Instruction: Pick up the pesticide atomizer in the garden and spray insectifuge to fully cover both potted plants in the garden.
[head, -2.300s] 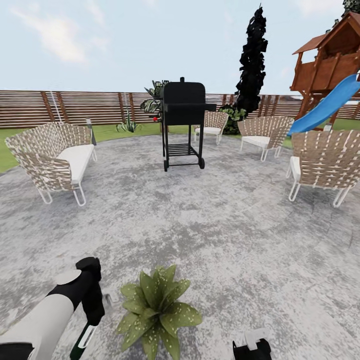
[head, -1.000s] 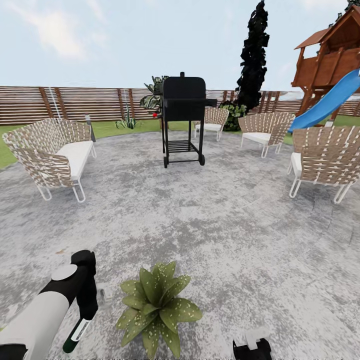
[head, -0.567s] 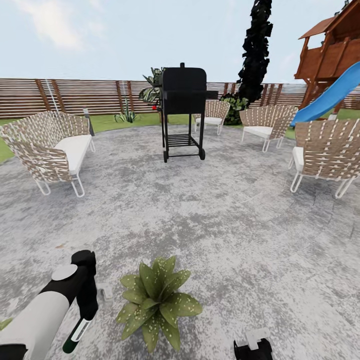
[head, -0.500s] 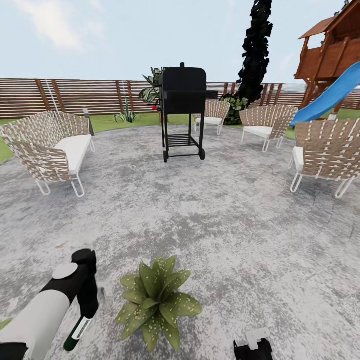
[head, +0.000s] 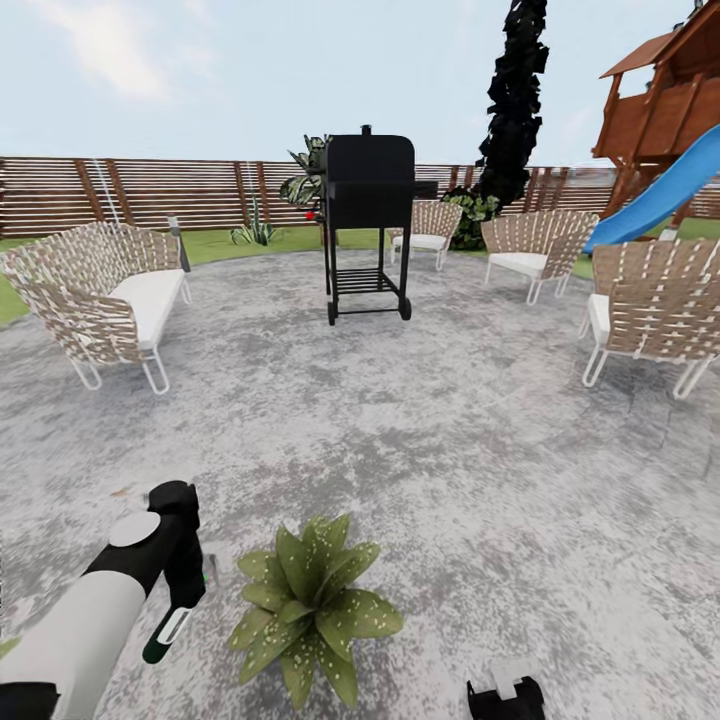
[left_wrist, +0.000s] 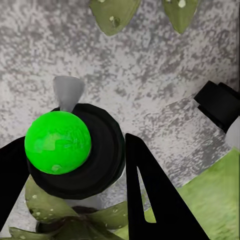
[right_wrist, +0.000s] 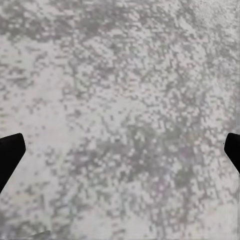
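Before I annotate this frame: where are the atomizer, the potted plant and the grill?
pesticide atomizer (head: 172, 628), head view, white label on its body.
potted plant (head: 312, 603), head view, middle of the rosette.
grill (head: 369, 185), head view, black lid.

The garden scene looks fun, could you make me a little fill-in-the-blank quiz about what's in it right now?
1. The left gripper holds the pesticide ____.
2. The potted plant stands on the grey ____.
3. Behind the black grill runs a brown wooden ____.
4. Beside the wooden play tower slopes a ____ slide.

Missing words: atomizer; patio; fence; blue

Spread fingertips (right_wrist: 10, 155) over speckled paving (right_wrist: 120, 110)
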